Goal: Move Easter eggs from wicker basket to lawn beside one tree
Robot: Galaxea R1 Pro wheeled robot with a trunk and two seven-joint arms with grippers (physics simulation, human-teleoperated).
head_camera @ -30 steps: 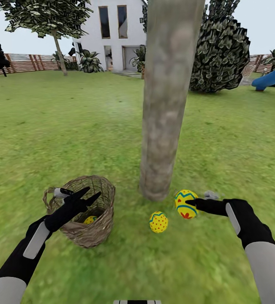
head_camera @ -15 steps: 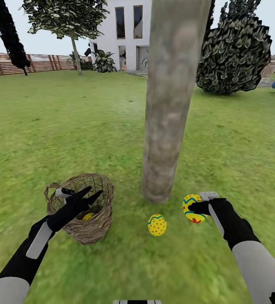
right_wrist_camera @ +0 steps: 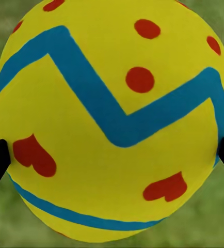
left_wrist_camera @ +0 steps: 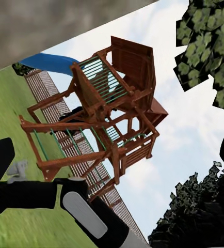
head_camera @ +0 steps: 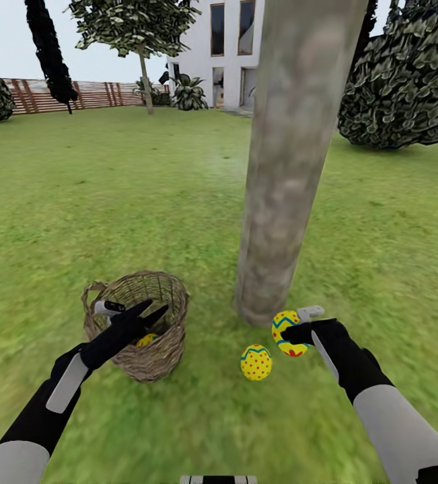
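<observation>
Egg [head_camera: 255,362] one lies by the tree [head_camera: 293,161]; my right gripper [head_camera: 293,334] clasps egg two [head_camera: 284,327]; my left gripper [head_camera: 153,311], jaws spread, hovers above the basket [head_camera: 157,349] holding egg three [head_camera: 146,340].

Third egg [head_camera: 146,339] in wicker basket [head_camera: 153,356] mostly hidden behind left end effector [head_camera: 153,310]; tree [head_camera: 293,154] crown cropped.

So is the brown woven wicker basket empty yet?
Not empty: the basket stands upright, and one yellow egg shows inside it, under the left gripper.

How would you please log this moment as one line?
right tool: shut on egg by tree | second egg: on lawn | third egg: in basket | left tool: open over basket
</observation>
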